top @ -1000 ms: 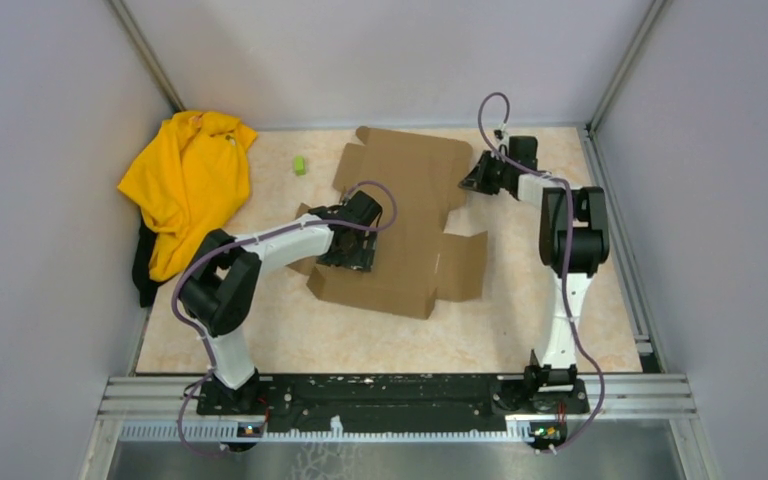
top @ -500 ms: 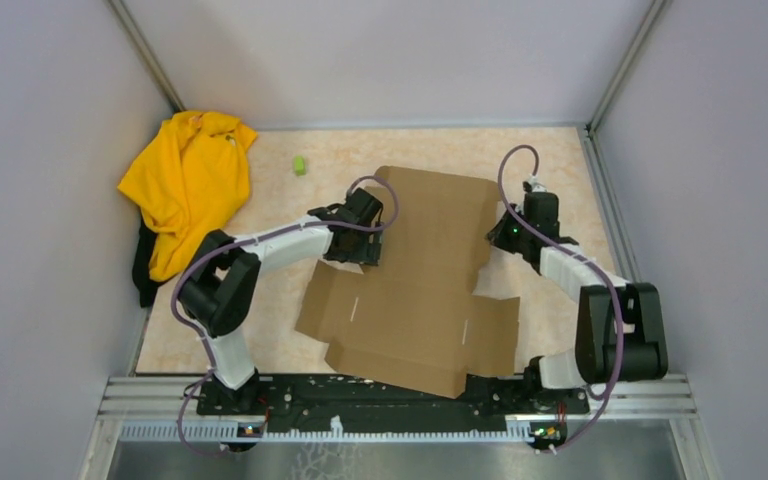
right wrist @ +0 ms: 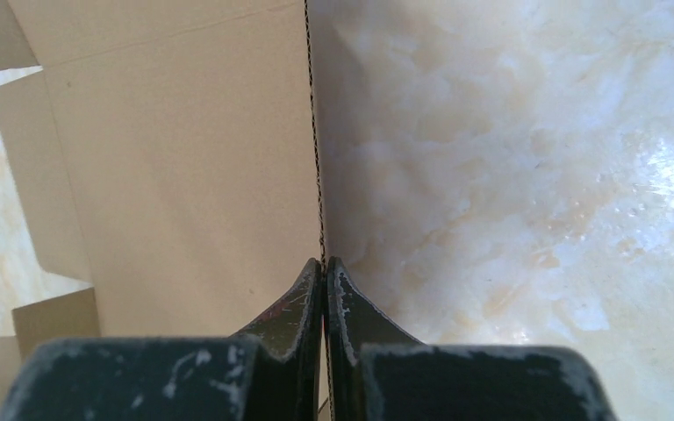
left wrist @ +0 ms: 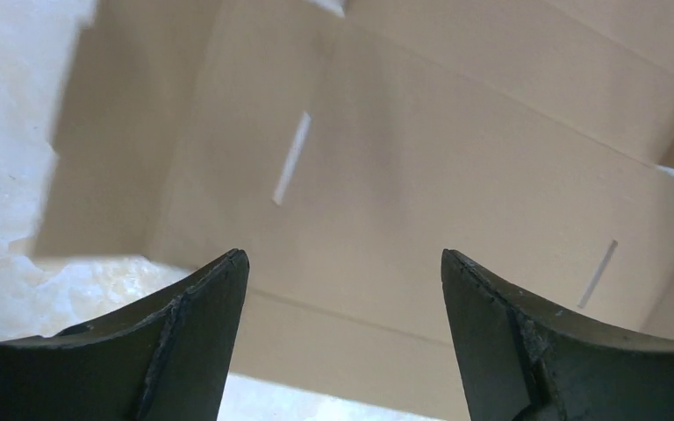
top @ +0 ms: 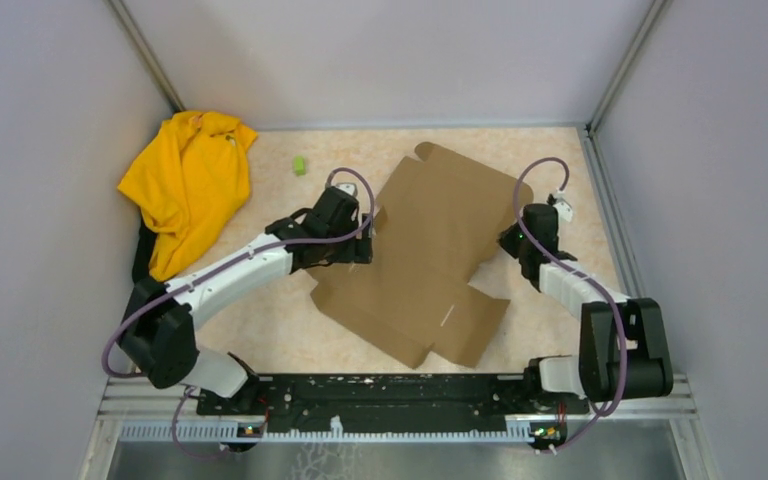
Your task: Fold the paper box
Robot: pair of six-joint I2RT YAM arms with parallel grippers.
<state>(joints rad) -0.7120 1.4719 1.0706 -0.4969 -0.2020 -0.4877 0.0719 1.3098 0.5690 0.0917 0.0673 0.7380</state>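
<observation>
Top external view: the paper box (top: pixel 430 250) lies opened out as one flat die-cut sheet, skewed across the middle of the worktop (top: pixel 290 330). I see no wall standing up, only a small flap on the left side partly raised. I judge the folding proper not begun, with every panel and tab left to do. The left gripper (top: pixel 362 240) is at the sheet's left edge and the right gripper (top: pixel 508 243) at its right edge. A yellow cloth (top: pixel 188 190) sits far left, well apart.

Left wrist view: the jaws stand wide apart and hold nothing, with cardboard below and beyond them. Two tab slots (left wrist: pixel 291 158) show plainly here; the overhead shows them only faintly.

Right wrist view: the jaws are together, and the sheet's edge runs straight into the seam between them. I take this as clamped on that edge, which the overhead cannot confirm.
</observation>
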